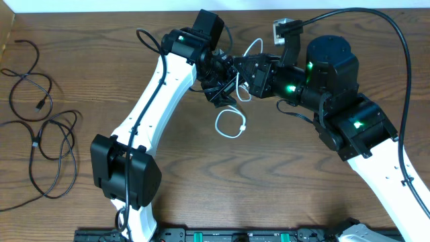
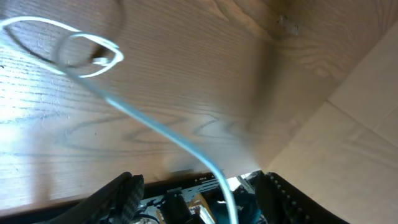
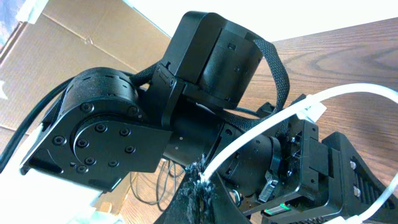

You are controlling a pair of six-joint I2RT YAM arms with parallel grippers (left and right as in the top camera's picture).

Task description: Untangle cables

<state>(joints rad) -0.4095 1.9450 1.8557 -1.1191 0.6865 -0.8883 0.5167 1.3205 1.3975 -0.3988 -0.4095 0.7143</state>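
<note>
The white cable (image 1: 229, 125) lies in a loop on the table centre, and one strand rises between the two grippers. My right gripper (image 1: 240, 72) (image 3: 200, 180) is shut on that white cable (image 3: 261, 127), whose strand runs up and to the right. My left gripper (image 1: 219, 87) (image 2: 202, 183) faces it with jaws apart. The white cable (image 2: 155, 127) passes between its fingers (image 2: 124, 193) without touching them and leads to a loop on the wood. Two black cables (image 1: 47, 138) lie tangled at the table's far left, away from both grippers.
The two arms meet closely above the table centre, with the left arm's wrist body (image 3: 217, 56) right in front of the right wrist camera. A thick black robot wire (image 1: 396, 40) arcs over the right side. Cardboard (image 2: 367, 124) borders the table's left edge.
</note>
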